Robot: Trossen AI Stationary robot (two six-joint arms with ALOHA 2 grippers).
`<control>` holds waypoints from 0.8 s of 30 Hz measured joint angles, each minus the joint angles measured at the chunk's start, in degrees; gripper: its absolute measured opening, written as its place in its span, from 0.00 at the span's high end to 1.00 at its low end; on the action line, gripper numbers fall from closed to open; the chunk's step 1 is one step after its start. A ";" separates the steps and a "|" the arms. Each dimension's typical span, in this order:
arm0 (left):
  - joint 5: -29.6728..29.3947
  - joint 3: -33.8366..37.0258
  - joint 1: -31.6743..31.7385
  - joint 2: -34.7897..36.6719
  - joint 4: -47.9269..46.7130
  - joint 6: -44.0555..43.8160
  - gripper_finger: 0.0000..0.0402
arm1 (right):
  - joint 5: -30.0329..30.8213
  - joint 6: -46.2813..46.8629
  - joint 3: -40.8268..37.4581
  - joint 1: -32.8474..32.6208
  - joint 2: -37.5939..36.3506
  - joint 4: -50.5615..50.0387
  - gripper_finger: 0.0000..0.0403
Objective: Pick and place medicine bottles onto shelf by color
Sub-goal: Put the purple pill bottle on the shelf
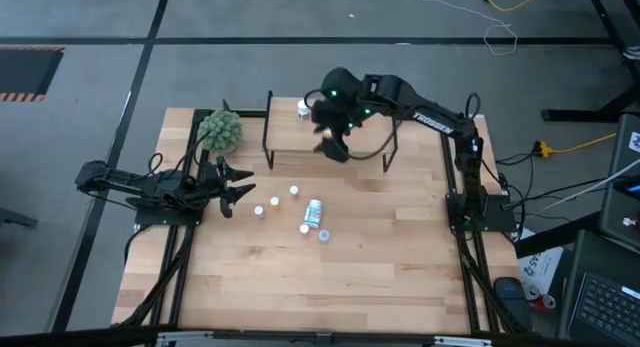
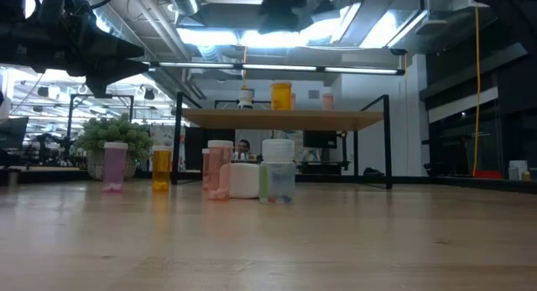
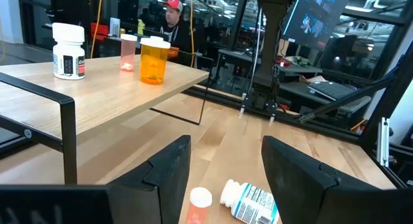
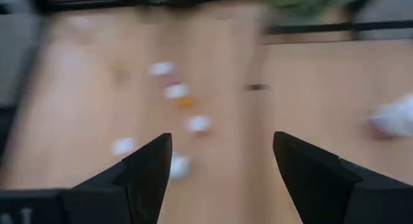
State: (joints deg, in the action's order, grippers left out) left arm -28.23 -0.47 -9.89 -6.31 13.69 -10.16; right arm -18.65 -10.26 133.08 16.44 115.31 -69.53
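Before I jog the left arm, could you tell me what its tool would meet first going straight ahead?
Probably nothing near: the open left tool points level, well above the bottles on the table; depth is uncertain.

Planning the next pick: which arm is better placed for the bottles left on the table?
Probably left: its open gripper sits beside the loose bottles, while the right gripper, also open, is over the shelf.

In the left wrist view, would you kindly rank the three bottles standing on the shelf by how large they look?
1. The white bottle looks largest, though it stands nearest the camera.
2. The orange bottle looks nearly as large; the nearness leaves this pair unsure.
3. The pink bottle looks smallest and slimmest, but also stands farthest back.
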 joint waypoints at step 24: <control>3.40 -18.58 -5.16 -18.85 -15.64 -7.26 0.57 | 4.66 -0.20 -0.35 -6.21 -10.44 -20.48 0.32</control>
State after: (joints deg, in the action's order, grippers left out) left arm -24.83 -19.05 -15.05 -25.15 -1.94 -17.42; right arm -13.99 -10.46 132.73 10.23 104.87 -90.01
